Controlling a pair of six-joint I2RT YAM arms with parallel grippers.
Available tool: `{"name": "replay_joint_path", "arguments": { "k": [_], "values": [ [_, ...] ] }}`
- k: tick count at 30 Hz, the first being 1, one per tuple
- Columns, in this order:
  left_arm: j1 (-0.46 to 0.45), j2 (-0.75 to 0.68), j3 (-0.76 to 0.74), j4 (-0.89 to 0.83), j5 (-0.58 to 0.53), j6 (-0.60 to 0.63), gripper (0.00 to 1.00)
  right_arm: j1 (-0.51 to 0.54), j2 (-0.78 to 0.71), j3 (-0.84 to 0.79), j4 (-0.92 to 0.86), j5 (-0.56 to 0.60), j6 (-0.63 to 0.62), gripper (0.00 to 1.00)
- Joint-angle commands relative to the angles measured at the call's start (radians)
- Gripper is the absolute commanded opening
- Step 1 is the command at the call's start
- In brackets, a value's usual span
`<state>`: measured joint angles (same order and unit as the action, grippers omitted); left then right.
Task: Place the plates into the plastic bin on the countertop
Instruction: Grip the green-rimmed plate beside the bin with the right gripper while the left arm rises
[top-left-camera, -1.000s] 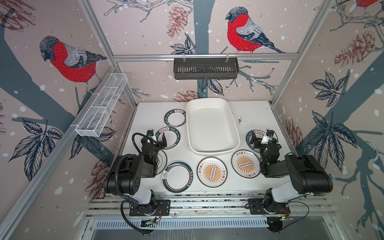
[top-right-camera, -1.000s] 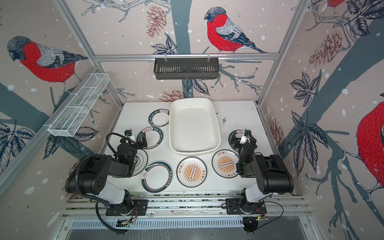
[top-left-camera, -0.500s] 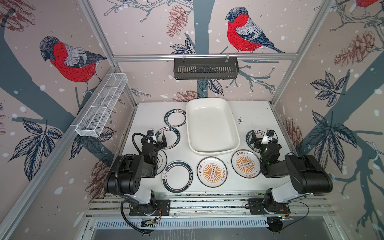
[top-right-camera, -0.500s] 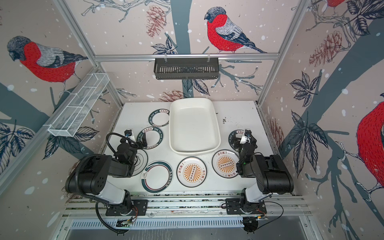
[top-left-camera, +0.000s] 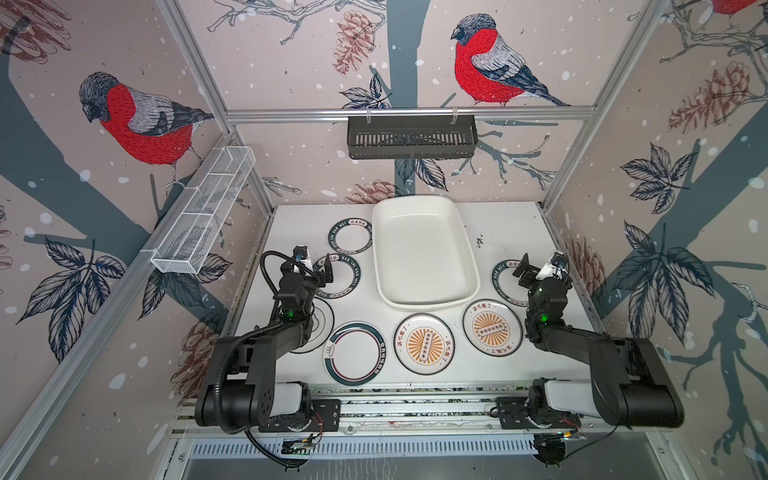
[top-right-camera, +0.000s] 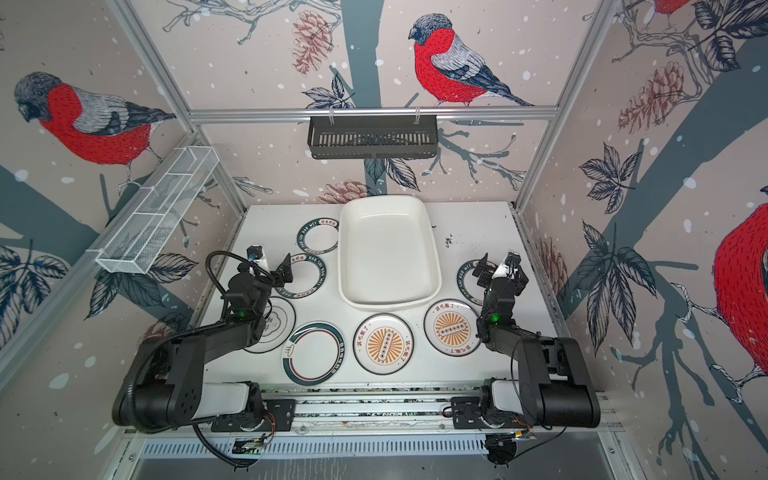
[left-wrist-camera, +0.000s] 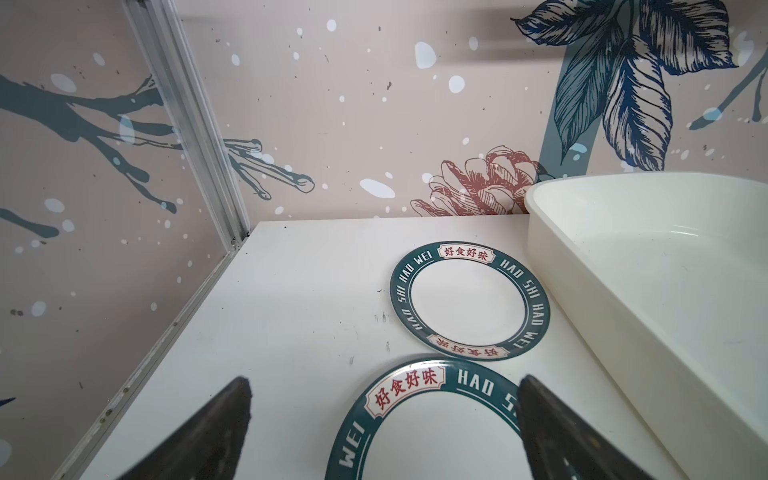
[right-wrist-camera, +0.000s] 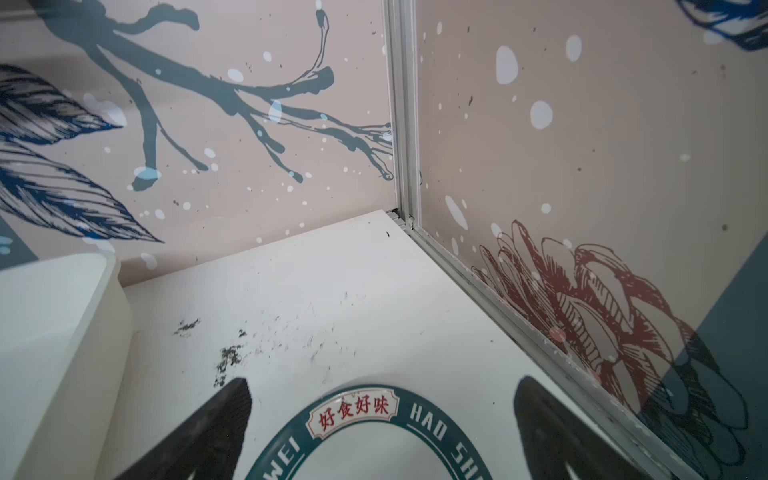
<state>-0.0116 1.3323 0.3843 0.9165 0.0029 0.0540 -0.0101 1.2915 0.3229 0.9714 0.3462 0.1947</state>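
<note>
We find the white countertop (top-left-camera: 511, 224) bearing everything, and the empty plastic bin (top-left-camera: 419, 249) lies on it between our two grippers. The left gripper (top-left-camera: 314, 264) hangs with its jaws spread wide, holding nothing, over a teal HAO SHI HAO WEI plate (left-wrist-camera: 424, 436). A second lettered plate (left-wrist-camera: 469, 301) lies just ahead of that gripper, close beside the bin's wall. Behind the same gripper's wrist, partly hidden under the arm, we make out a black-emblem plate (top-left-camera: 322, 328). The right gripper (top-left-camera: 540, 264) is spread just as wide and empty, above a third lettered plate (right-wrist-camera: 365, 449). Back toward the arm bases from both grippers, a teal-banded plate (top-left-camera: 354, 353), one orange sunburst plate (top-left-camera: 424, 344) and another sunburst plate (top-left-camera: 491, 327) lie in a row. All seven rest flat on the countertop, outside the bin.
</note>
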Motion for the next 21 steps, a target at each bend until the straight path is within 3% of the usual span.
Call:
{"name": "replay_joint_path", "arguments": {
  "k": [1,4,7,11,14,21],
  "values": [
    [-0.003,-0.037,0.069,-0.241,0.051,0.048,0.99,-0.001,-0.034,0.112,-0.342,0.062,0.107,1.00],
    [-0.007,-0.071,0.156,-0.423,0.093,0.075,0.99,-0.004,-0.060,0.248,-0.646,0.083,0.236,1.00],
    [-0.008,-0.094,0.245,-0.579,0.143,0.113,0.99,-0.013,-0.070,0.294,-0.794,0.087,0.331,0.99],
    [-0.016,-0.073,0.392,-0.788,0.208,0.167,0.99,-0.027,-0.117,0.281,-0.852,-0.028,0.378,1.00],
    [-0.029,-0.046,0.501,-0.919,0.241,0.188,0.99,-0.044,-0.158,0.264,-0.900,-0.049,0.445,1.00],
    [-0.054,0.000,0.676,-1.087,0.325,0.181,0.99,-0.141,-0.193,0.243,-0.982,-0.159,0.540,0.97]
  ]
}}
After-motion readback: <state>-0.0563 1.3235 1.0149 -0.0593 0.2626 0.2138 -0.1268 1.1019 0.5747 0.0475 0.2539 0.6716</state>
